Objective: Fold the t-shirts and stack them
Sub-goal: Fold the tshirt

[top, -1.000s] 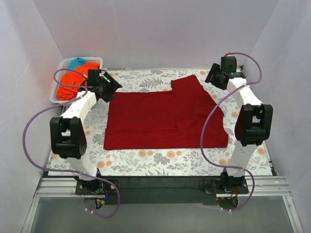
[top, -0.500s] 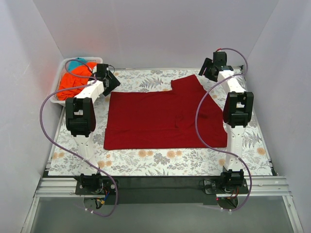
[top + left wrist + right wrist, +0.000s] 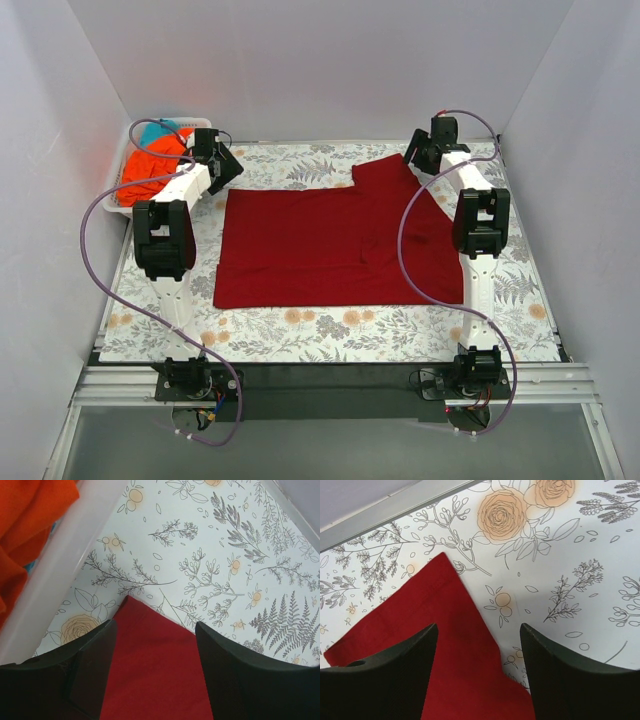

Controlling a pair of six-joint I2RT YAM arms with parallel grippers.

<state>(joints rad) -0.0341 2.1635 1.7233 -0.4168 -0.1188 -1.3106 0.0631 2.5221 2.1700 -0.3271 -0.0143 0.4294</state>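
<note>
The dark red t-shirt (image 3: 335,240) lies spread flat on the floral tablecloth, with one part folded over at its right. My left gripper (image 3: 226,170) is open above the shirt's far left corner (image 3: 150,650), which shows between its fingers. My right gripper (image 3: 415,152) is open above the shirt's far right corner (image 3: 445,610). Neither holds cloth. The bright orange t-shirt (image 3: 148,165) and a bit of the teal t-shirt (image 3: 178,124) lie in the basket at the far left.
The white slotted basket (image 3: 117,205) stands at the far left corner; its wall shows in the left wrist view (image 3: 55,585). The floral tablecloth (image 3: 330,335) covers the table. White walls close in the back and both sides.
Both arms have stretched toward the back of the table. Each gripper has moved over a far corner of the red shirt. The shirt has not moved.
</note>
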